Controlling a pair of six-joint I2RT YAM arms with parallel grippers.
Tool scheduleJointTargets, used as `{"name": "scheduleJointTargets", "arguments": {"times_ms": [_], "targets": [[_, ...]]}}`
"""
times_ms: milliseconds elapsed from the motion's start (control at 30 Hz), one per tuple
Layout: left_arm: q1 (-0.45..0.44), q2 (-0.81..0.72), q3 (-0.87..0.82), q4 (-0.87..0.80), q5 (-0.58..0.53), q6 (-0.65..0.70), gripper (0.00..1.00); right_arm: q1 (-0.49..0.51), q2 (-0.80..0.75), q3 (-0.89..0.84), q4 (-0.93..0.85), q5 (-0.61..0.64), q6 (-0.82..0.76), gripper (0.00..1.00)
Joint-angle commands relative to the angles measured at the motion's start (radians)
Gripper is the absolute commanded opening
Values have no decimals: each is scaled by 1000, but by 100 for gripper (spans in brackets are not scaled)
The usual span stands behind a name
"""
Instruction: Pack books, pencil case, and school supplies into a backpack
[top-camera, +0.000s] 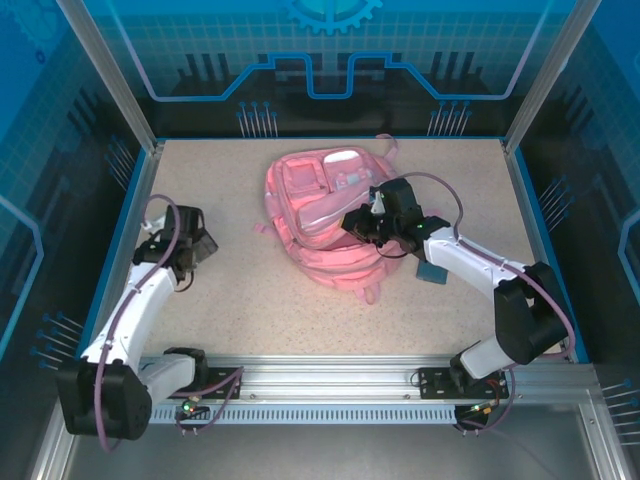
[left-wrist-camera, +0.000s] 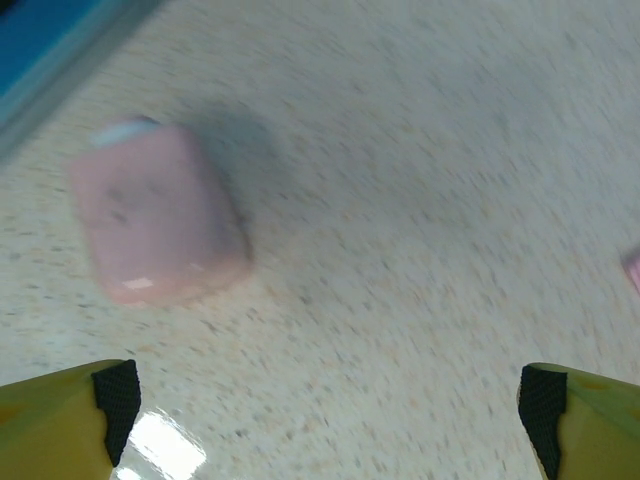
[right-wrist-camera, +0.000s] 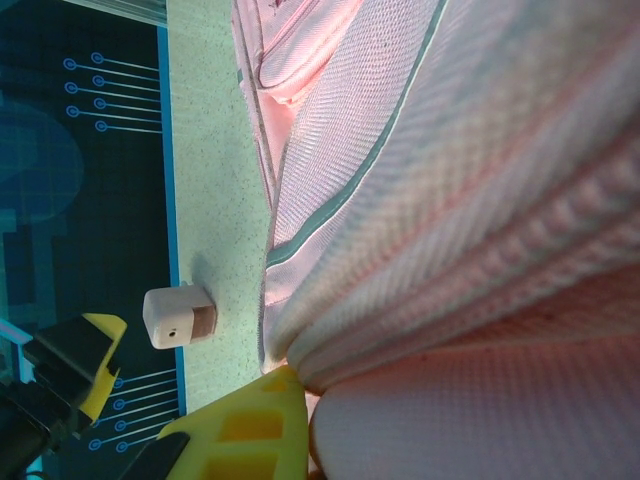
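1. Lying flat in the middle of the table (top-camera: 220, 310), a little toward the far side, the backpack (top-camera: 320, 200) has its front pockets facing up, and a strap pokes out at its near edge.
2. On the backpack's right half sits the right gripper (top-camera: 363, 222). Its wrist camera shows one yellow finger (right-wrist-camera: 250, 430) against the pink mesh, and the folds of fabric bunch together right at its tip. The jaws are pressed together, pinching a gather of that fabric.
3. Just beside the backpack's near right corner, a teal piece (top-camera: 432, 272) lies on the table, partly under the right arm.
4. Over at the left side of the table, well apart from the backpack, hangs the left gripper (top-camera: 195, 245). Its fingers (left-wrist-camera: 70, 420) are spread wide, one at each bottom corner of the wrist view, with bare table between them.
5. Ahead of those fingers, untouched, a small pink block (left-wrist-camera: 155, 225) lies on the table, blurred. From the right wrist it (right-wrist-camera: 178, 318) shows between the backpack and the table's blue edge.
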Motion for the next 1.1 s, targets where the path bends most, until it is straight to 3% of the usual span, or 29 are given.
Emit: {"name": "scheduleJointTargets", "arguments": {"times_ms": [0, 133, 367, 600, 867, 1067], "targets": [[74, 38, 66, -43, -50, -83, 99, 4, 22, 28, -27, -26, -22, 3], [146, 100, 100, -66, -70, -120, 99, 10, 21, 33, -38, -20, -20, 3], [259, 174, 49, 19, -6, -112, 99, 14, 21, 57, -64, -18, -35, 4], [298, 269, 27, 69, 71, -79, 98, 26, 25, 65, -70, -11, -32, 4], [315, 347, 5, 142, 142, -56, 79, 32, 18, 56, -70, -6, -31, 4], [315, 358, 0, 166, 188, -27, 49, 35, 10, 45, -67, -5, -26, 4]]}}
